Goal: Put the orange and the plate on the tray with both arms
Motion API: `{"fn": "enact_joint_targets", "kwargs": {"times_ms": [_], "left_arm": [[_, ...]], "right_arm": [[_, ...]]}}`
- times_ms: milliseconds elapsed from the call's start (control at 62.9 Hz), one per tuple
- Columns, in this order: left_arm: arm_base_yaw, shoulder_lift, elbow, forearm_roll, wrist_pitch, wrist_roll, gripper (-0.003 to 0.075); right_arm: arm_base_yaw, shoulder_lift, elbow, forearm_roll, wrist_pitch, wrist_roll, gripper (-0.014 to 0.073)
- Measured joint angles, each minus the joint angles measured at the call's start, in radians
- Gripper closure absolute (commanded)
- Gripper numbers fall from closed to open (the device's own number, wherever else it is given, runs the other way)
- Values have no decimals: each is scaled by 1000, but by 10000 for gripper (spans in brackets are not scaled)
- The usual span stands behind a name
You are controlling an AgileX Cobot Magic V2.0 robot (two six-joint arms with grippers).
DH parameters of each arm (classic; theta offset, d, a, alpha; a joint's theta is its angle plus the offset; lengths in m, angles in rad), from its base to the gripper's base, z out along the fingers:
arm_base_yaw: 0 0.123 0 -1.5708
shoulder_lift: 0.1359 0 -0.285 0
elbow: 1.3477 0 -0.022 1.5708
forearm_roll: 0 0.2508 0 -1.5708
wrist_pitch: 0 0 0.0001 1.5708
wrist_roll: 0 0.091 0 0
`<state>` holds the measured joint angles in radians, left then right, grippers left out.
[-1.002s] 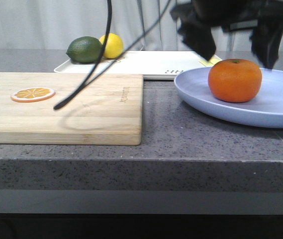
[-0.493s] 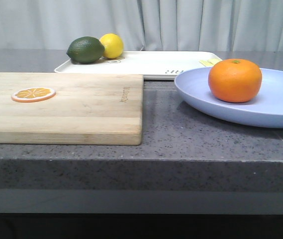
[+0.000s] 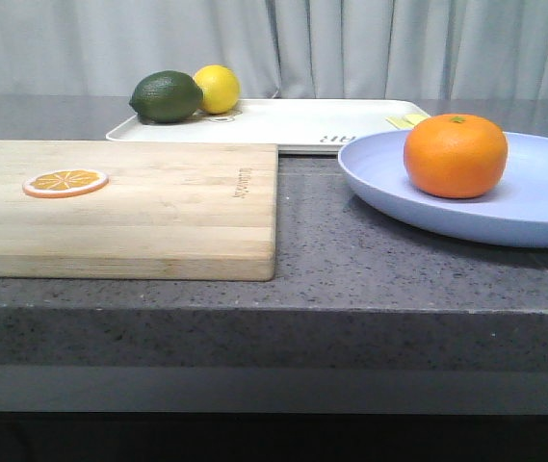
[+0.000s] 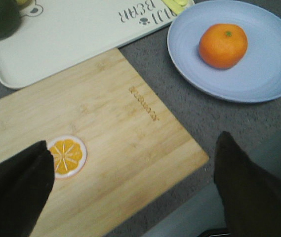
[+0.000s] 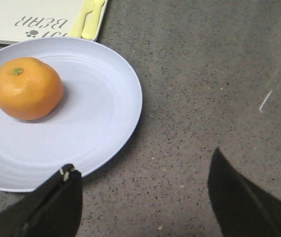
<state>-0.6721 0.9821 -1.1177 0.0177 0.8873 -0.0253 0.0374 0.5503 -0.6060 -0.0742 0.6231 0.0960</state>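
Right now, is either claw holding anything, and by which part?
Nothing is held. Both the left gripper and right gripper are open and empty; the orange sits on the plate.

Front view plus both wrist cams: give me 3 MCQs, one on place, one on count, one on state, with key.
1. Where is the orange?
A. on the plate
B. on the cutting board
C. on the tray

2. How many whole fruits sit on the tray?
A. none
B. two
C. four

3. What state is the right claw in?
A. shut on the orange
B. shut on the plate rim
C. open, holding nothing

Key:
1 A: the orange rests inside the plate, which stands on the counter in front of the tray.
2 B: an avocado and a lemon lie at the tray's far left corner.
3 C: the right wrist view shows both fingers spread wide over the plate's rim and the counter.
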Motion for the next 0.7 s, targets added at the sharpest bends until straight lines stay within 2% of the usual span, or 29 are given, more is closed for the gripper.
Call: {"fn": "enact_joint_targets", "kwargs": {"times_ms": [302, 525, 700], "left_arm": [[1, -326, 294, 0, -30, 0, 79], [5, -403, 340, -4, -39, -2, 79], [5, -407, 340, -8, -49, -2, 79]], "right_arm": [[0, 0, 0, 0, -4, 0, 52], [0, 2, -2, 0, 17, 0, 52], [0, 71, -75, 0, 161, 0, 52]]}}
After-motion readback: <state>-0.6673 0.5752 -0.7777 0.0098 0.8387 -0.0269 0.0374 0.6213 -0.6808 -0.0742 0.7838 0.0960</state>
